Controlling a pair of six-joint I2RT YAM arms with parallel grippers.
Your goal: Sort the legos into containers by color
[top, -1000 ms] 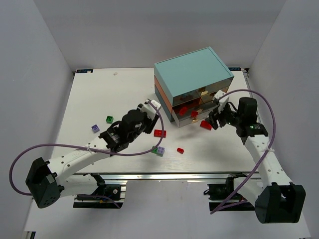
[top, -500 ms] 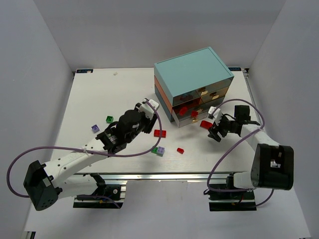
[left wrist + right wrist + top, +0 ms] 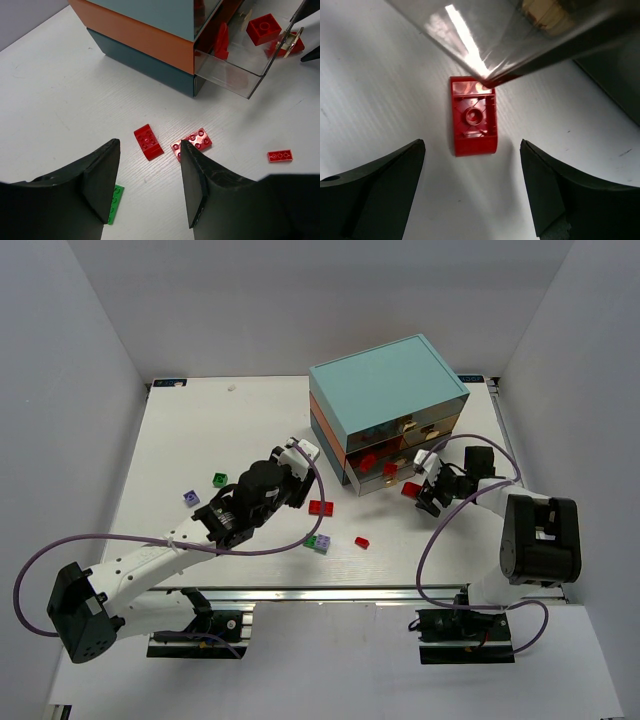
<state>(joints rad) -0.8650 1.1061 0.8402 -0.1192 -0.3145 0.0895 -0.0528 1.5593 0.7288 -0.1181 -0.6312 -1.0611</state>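
Red lego [image 3: 474,116] centred just beyond the wide-spread right gripper [image 3: 471,146]

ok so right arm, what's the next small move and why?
Probably lower the right gripper straight down and close on the red brick. Its jaws are open, and the brick lies underside up on the table, roughly centred between them. The brick's far end sits right at the clear drawer front lip, so descend carefully to avoid that edge.

I see bare surface [image 3: 395,90] flanking the red brick [image 3: 473,116]; the clear drawer [image 3: 510,35] overhangs its far end.
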